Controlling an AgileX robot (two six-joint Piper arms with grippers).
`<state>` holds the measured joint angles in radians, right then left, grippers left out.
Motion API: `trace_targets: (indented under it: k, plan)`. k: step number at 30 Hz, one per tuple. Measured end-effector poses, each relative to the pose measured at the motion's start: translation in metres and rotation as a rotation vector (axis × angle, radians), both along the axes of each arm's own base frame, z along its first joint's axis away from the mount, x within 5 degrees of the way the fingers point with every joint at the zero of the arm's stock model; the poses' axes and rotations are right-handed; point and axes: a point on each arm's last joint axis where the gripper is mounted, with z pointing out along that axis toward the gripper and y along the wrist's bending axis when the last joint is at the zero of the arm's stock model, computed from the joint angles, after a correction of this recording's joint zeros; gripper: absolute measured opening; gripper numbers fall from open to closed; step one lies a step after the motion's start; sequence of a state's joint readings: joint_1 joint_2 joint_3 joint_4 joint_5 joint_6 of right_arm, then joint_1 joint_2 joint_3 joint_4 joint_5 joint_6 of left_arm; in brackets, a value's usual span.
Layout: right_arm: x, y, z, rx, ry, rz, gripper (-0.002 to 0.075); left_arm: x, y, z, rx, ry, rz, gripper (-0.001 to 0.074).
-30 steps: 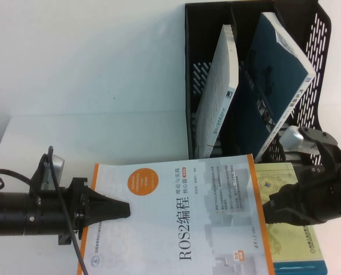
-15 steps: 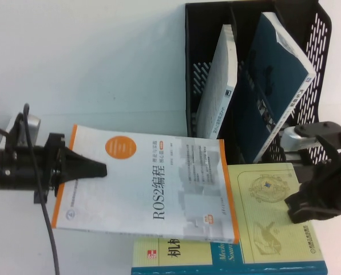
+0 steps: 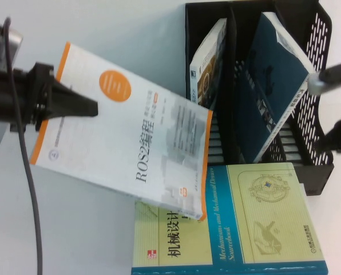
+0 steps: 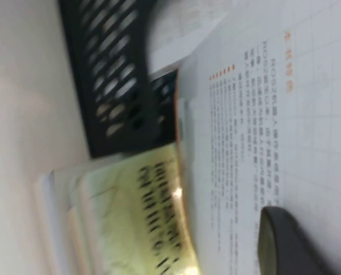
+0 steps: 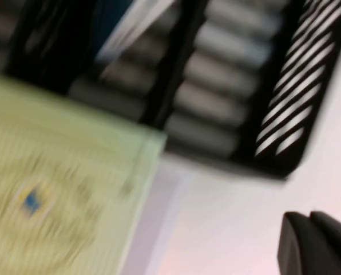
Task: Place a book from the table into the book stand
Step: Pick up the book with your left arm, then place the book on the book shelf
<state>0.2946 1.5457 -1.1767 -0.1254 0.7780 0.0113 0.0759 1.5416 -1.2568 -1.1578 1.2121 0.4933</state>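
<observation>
The white and orange ROS2 book [image 3: 125,137] is hanging tilted above the table, its far corner reaching toward the left compartment of the black book stand [image 3: 322,172], just in front of a pale book [image 3: 207,63] leaning there. The left gripper [image 3: 87,107] is clamping the book at its orange left edge, fingers closed on the cover, with the black arm and its cable [image 3: 30,189] trailing off toward the left side. In the left wrist view one dark finger [image 4: 290,243] is pressing on the printed cover [image 4: 273,114], with the perforated stand wall [image 4: 110,86] beyond it. Beneath the raised book, a yellow-green handbook [image 3: 239,217] is lying flat on the white table [image 3: 73,229], its far edge touching the stand's front. A dark teal book [image 3: 273,86] is leaning in the middle compartment. The right gripper [image 5: 313,243] is sitting off at the right, beside the stand's outer wall and well apart from the held book; its two fingertips are lying pressed together, holding nothing.
</observation>
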Motion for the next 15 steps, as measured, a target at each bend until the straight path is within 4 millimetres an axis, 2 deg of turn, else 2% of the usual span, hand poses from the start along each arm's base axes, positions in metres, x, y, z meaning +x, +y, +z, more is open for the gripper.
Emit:
trace_targets:
  k: [5, 8, 11, 15]
  plan:
    - [0.019, -0.002, 0.020, -0.013, -0.232, -0.037, 0.0009, -0.007, -0.022, 0.043, 0.020, -0.111, -0.067, 0.0108]
    - [0.029, 0.003, 0.024, 0.042, -0.334, -0.022, 0.0009, -0.013, -0.031, 0.063, 0.012, -0.159, -0.095, 0.0108]
    - [0.036, 0.010, 0.021, 0.125, -0.369, -0.026, 0.0009, -0.017, -0.036, 0.073, 0.007, -0.176, -0.111, 0.0108]
    - [0.037, 0.023, 0.018, 0.200, -0.373, 0.007, 0.0009, -0.018, -0.036, 0.072, 0.034, -0.173, -0.116, 0.0108]
